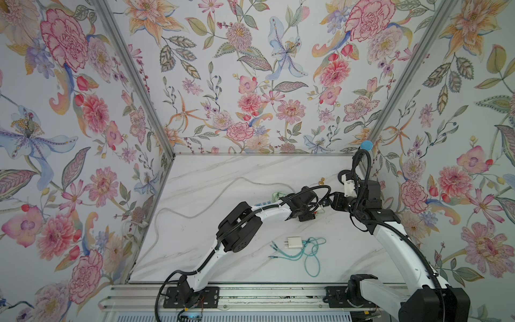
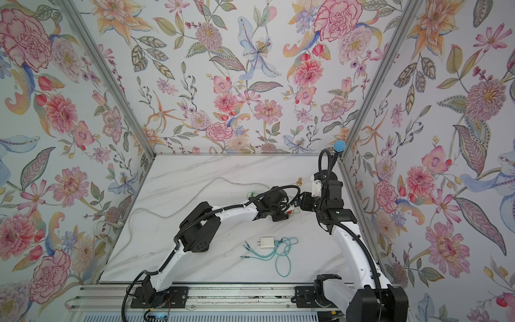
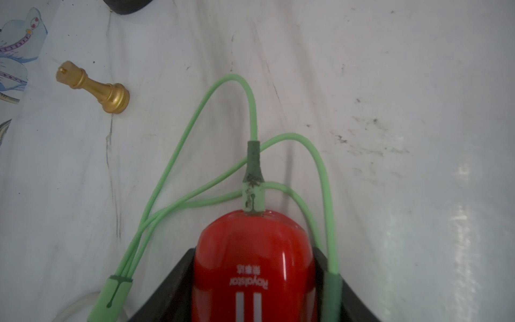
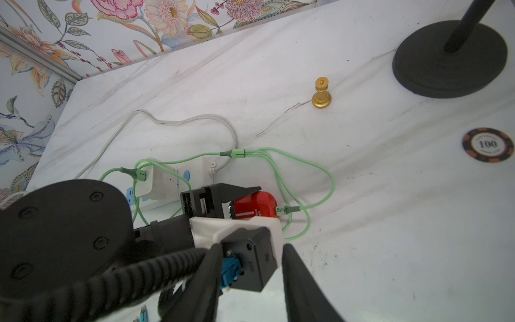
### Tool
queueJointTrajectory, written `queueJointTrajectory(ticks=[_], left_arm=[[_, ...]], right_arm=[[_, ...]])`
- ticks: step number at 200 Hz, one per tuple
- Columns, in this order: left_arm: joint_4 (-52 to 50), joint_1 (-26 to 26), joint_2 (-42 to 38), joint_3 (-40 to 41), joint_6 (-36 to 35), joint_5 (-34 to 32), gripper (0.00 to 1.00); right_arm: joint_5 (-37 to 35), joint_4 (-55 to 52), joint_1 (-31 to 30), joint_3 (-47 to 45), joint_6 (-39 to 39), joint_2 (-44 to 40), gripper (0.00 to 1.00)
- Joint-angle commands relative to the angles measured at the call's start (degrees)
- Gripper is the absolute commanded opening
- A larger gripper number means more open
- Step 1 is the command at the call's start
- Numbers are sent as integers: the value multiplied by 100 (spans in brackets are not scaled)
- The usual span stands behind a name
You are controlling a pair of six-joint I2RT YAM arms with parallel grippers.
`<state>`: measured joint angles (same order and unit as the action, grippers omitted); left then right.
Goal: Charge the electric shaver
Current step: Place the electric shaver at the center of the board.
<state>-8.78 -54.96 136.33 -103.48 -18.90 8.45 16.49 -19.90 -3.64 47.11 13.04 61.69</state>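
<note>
The red electric shaver [image 3: 255, 264] lies low over the marble table [image 3: 418, 83], and my left gripper [image 3: 255, 251] is shut on its body. A light green charging connector [image 3: 253, 195] sits in the shaver's end, its thin green cable [image 3: 195, 111] looping over the table. In the right wrist view the shaver [image 4: 255, 205] and the connector [image 4: 288, 209] show beyond my left arm's wrist camera. The cable runs back to a white adapter [image 4: 147, 181] on the white power strip [image 4: 178, 178]. My right gripper [image 4: 250, 248] is open and empty, hovering just above the left wrist.
A gold chess piece [image 4: 321, 93] stands behind the shaver, a poker chip [image 4: 487, 144] lies farther toward the right wall, and a black stand base [image 4: 448, 58] fills the back right corner. A second white charger [image 1: 294, 242] with a teal cable [image 1: 312, 251] lies near the front.
</note>
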Motion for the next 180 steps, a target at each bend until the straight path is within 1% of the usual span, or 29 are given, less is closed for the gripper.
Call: queueJointTrajectory(ticks=[1, 12, 14, 26, 62, 91, 108, 124, 143, 163, 171, 180], left_arm=[[282, 42, -678, 371, -203, 337, 65], [480, 41, -860, 561, -220, 403, 68], [494, 45, -888, 578, -213, 408, 71], [505, 61, -983, 621, -243, 489, 78], [504, 117, -1195, 639, -252, 523, 82], [853, 255, -1841, 1067, -67, 493, 82], [1175, 374, -2468, 1542, 111, 379, 81], [1510, 512, -3209, 2122, 316, 257, 81], [1798, 701, -4172, 2861, 509, 180, 81], [1972, 822, -5181, 3571, 669, -263, 82], [1933, 856, -5485, 3784, 754, -482, 84], [1909, 895, -5777, 4029, 878, -759, 92]], right_arm=[[166, -190, 21, -177, 114, -286, 42], [146, -269, 21, -232, 114, -407, 43], [140, -278, 21, -241, 114, -435, 43], [142, -383, 23, -273, 126, -540, 44], [182, -667, 13, -249, 111, -715, 46], [374, -1035, -219, -195, 16, -787, 46], [360, -1268, -605, -208, -35, -724, 48], [135, -1448, -1205, -276, 36, -573, 50], [-131, -1473, -1912, -409, 321, -403, 53], [-387, -1466, -2479, -529, 729, -211, 54], [-452, -1464, -2665, -583, 834, -155, 54], [-481, -1477, -2873, -636, 911, -73, 55]])
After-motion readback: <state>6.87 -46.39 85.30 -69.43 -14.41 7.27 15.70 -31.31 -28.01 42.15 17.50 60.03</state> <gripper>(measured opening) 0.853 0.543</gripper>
